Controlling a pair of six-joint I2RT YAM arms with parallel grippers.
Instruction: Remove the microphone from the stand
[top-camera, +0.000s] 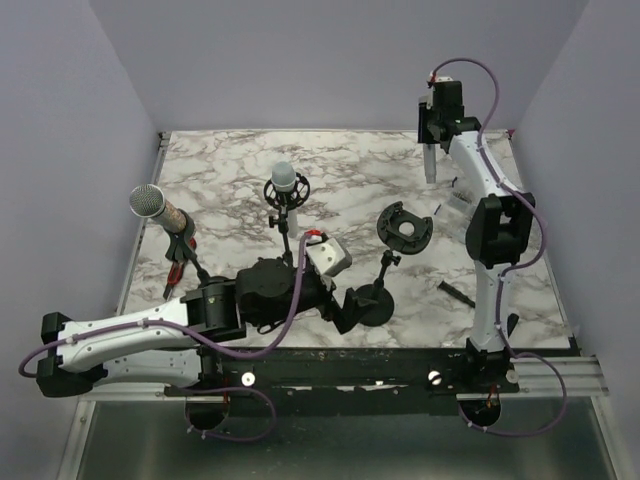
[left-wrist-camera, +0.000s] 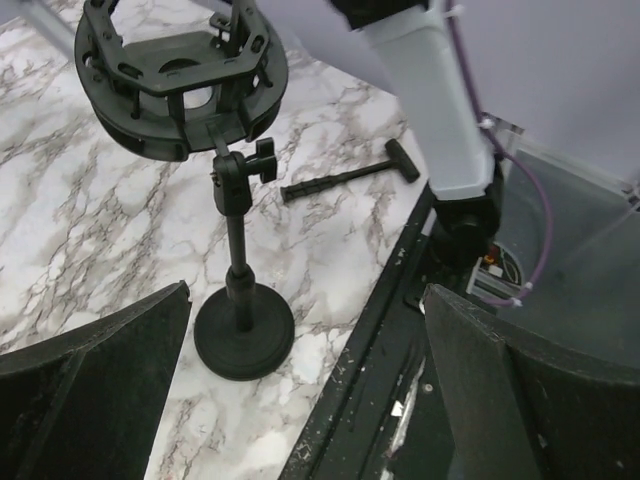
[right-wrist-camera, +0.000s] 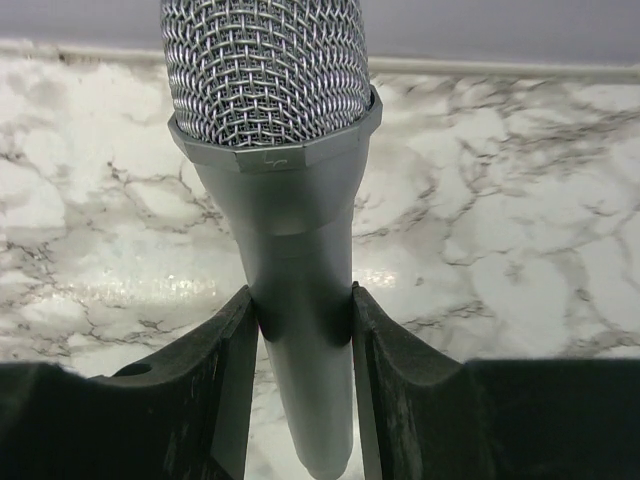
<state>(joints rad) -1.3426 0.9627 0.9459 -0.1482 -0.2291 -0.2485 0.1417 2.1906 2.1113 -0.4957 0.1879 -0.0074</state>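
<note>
Near the front edge of the table (left-wrist-camera: 60, 220), the left claw (left-wrist-camera: 307, 295) is gaping fully open just beside the empty stand (left-wrist-camera: 236, 250), gripping nothing. Over the far right, the right claw (right-wrist-camera: 300, 300) is clamping the microphone (right-wrist-camera: 270, 190) by its grey body; the collar mark is unreadable.

left end effector (left-wrist-camera: 307, 293) faces empty stand (left-wrist-camera: 237, 260); right arm (left-wrist-camera: 430, 110) beyond; two miked stands (top-camera: 285, 215) crowd left; far-centre marble (top-camera: 370, 170) open.
</note>
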